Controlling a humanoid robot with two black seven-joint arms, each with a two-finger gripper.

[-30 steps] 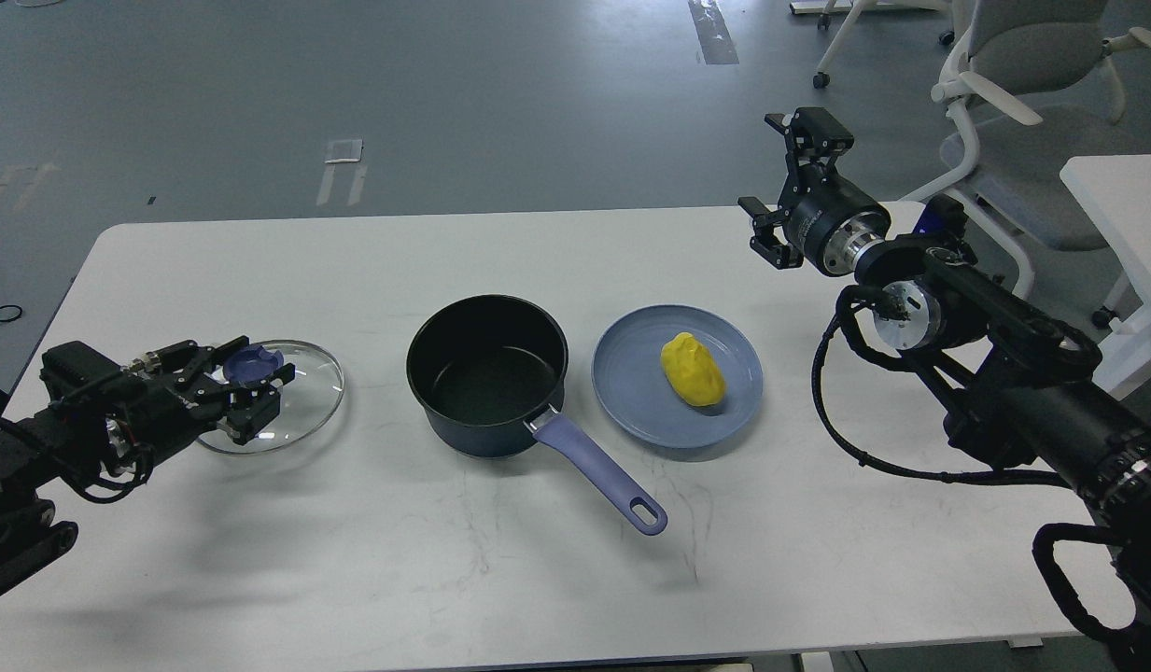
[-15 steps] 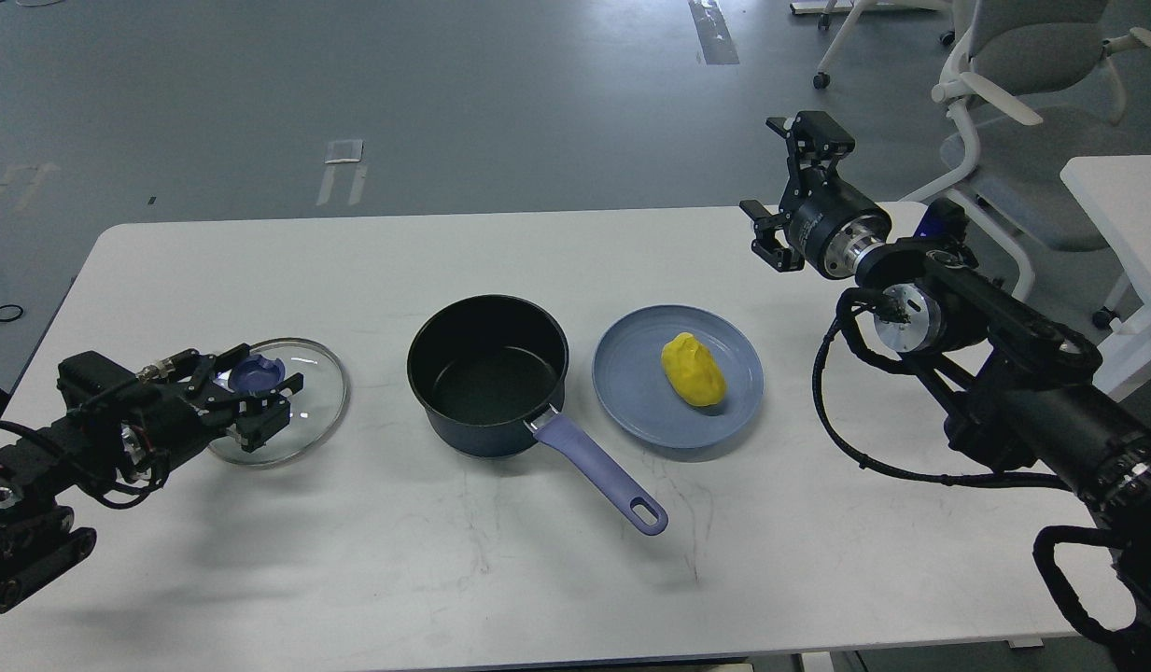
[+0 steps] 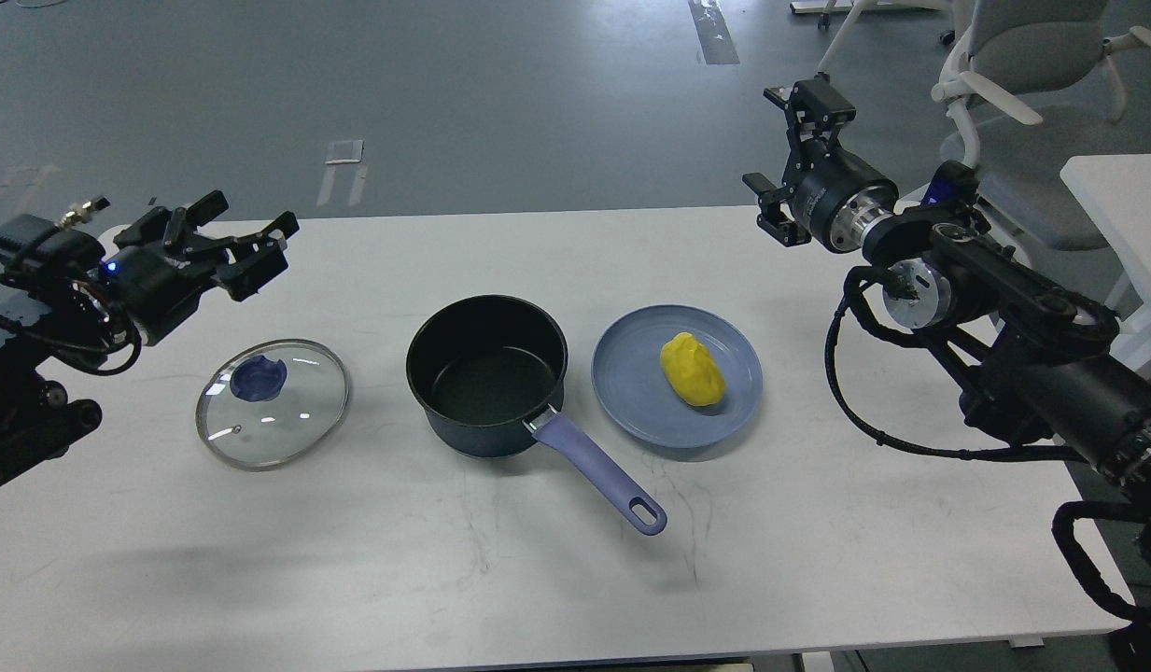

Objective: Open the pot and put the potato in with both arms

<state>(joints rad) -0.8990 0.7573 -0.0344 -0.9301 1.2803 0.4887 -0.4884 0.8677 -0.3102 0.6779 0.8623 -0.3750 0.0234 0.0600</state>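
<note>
Tabletop (image 3: 370, 560): one pot (image 3: 487, 375), lid (image 3: 273, 402) off at left, one potato (image 3: 693, 370) on one plate (image 3: 631, 401). Left gripper (image 3: 248, 250) raised, jaws released. Right gripper (image 3: 788, 159) raised, jaws parted, empty.

**Pot, lid and potato**

The dark pot (image 3: 487, 373) stands upright and uncovered, its lilac handle (image 3: 601, 475) angled toward the viewer's right. Left of the pot, the glass lid (image 3: 273, 402) lies flat, blue knob up. Right of the pot, the yellow potato (image 3: 692, 370) rests on a blue plate (image 3: 631, 392).
</note>
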